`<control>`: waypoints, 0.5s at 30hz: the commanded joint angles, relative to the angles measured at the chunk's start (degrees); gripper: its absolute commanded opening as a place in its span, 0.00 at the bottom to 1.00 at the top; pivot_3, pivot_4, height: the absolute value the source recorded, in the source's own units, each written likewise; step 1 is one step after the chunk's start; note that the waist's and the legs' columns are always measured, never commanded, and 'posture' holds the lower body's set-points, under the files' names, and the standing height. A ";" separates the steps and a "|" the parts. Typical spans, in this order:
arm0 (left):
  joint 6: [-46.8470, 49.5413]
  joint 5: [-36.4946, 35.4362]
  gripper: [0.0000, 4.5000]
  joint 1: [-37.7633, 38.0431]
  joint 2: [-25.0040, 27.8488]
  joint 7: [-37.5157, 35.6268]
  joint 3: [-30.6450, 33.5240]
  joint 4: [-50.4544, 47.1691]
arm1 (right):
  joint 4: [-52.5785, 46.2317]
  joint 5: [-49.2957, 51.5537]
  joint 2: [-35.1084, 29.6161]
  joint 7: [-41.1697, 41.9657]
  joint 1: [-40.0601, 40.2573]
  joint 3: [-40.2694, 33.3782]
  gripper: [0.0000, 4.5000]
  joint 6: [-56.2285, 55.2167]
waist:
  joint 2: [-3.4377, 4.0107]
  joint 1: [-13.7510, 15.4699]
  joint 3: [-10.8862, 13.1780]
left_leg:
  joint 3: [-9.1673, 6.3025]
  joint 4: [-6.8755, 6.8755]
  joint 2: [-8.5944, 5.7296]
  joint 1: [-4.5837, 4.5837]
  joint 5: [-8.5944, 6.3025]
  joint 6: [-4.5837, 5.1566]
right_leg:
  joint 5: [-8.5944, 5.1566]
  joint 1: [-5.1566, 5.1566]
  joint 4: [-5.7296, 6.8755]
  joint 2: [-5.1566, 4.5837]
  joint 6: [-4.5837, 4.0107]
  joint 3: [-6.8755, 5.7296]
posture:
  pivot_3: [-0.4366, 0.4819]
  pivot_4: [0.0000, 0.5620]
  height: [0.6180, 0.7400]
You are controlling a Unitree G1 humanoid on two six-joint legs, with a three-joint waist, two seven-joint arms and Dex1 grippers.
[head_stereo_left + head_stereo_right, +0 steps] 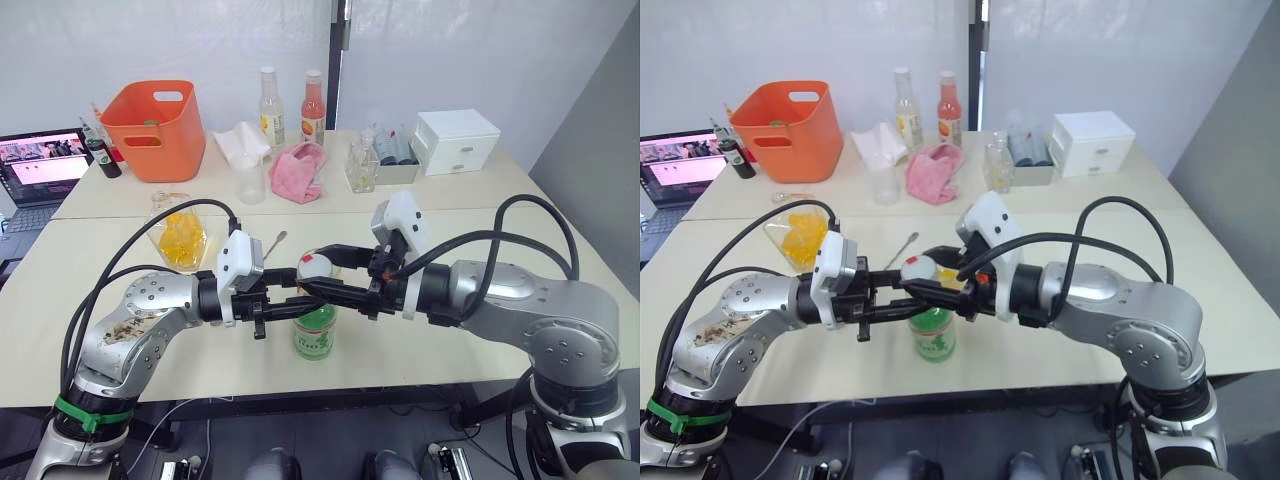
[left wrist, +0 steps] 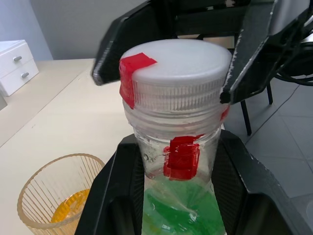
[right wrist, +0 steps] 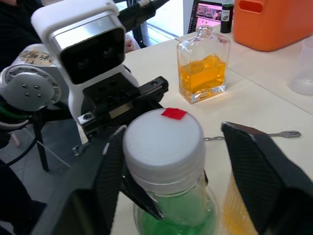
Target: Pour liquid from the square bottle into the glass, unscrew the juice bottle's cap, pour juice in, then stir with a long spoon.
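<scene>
- A pale wooden table (image 1: 420,200) stood before a white wall, holding an orange bin (image 1: 155,128), two tall slim bottles (image 1: 290,105), a pink cloth (image 1: 300,170) and a small white drawer box (image 1: 455,140); an open laptop (image 1: 40,165) sat at the robot's far left.
- Near the table's front edge stood the juice bottle (image 1: 314,333), clear and round, with a green label and red tape on its neck.
- The juice bottle's cap (image 2: 173,68), white with a strip of red tape, sat on the threaded neck.
- The left gripper (image 2: 176,196) gripped the bottle just under the cap, one black finger pressed on each side of the neck.
- The right gripper (image 3: 171,147) bracketed the cap with its fingers parted, one finger close against the cap and the other standing clear of it.
- The glass (image 2: 61,193), a little orange liquid in its bottom, stood just beside the bottle.
- The square bottle (image 3: 203,66), partly full of orange-yellow liquid, stood farther back on the robot's left.
- The long spoon (image 1: 276,241) lay flat on the table between the square bottle and the glass.
</scene>
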 commanded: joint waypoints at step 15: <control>1.01 0.24 0.32 -0.40 0.91 -0.24 -0.41 -1.32 | 20.73 -18.26 -4.80 44.76 -9.29 10.83 0.38 -24.16 | 0.00 -0.25 0.00 | 0.01 0.04 -0.01 0.00 -0.02 0.05 | 0.00 -0.02 -0.02 0.04 0.01 0.03 | 0.48 0.27 0.78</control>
